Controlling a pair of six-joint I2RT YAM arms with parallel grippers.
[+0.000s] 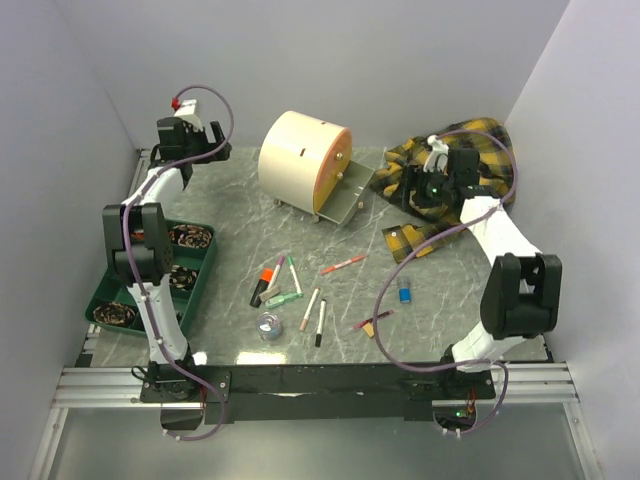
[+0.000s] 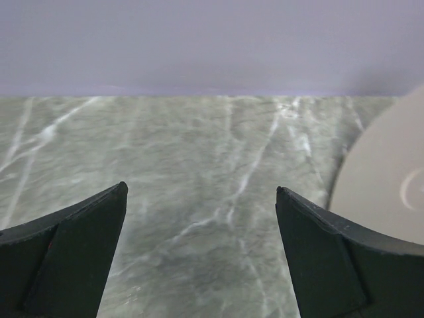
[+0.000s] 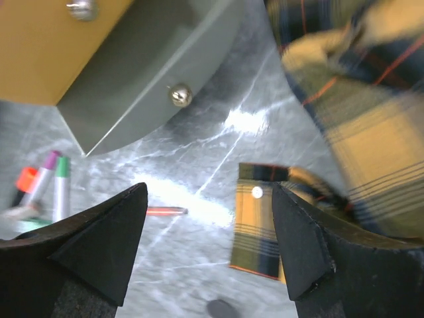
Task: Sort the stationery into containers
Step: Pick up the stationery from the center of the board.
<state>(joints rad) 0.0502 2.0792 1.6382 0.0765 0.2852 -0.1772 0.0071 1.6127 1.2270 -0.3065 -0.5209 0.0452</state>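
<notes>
The cream round-topped cabinet stands at the back centre with an orange front and one greyish drawer pulled open. Pens, an orange-capped marker, a tape roll, a blue block and a tan block lie scattered on the marble table in front. My left gripper is open and empty at the back left; its wrist view shows bare table and the cabinet's edge. My right gripper is open and empty, above the table between the open drawer and the plaid cloth.
A green tray holding dark patterned bundles sits at the left by the left arm. The yellow plaid cloth is heaped at the back right, one flap lying flat on the table. A pink pen lies just ahead of the right fingers.
</notes>
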